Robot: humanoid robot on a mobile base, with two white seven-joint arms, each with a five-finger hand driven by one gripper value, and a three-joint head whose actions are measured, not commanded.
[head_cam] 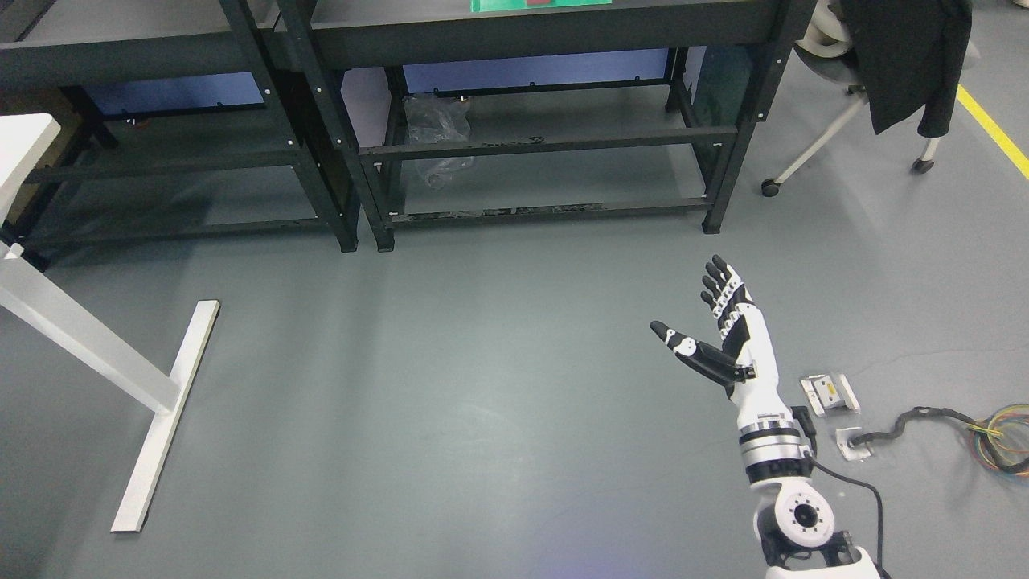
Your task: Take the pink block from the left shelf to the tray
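Currently:
Right hand (pixel 727 334): held spread, nothing grasped, well short of the shelf (pixel 514 36).
Approach: shelf should be neared first; pink block unseen.

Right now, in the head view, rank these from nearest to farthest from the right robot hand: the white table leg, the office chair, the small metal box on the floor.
From the right robot hand:
1. Small metal box, floor just right of the wrist.
2. Office chair, upper right.
3. White table leg, far left.
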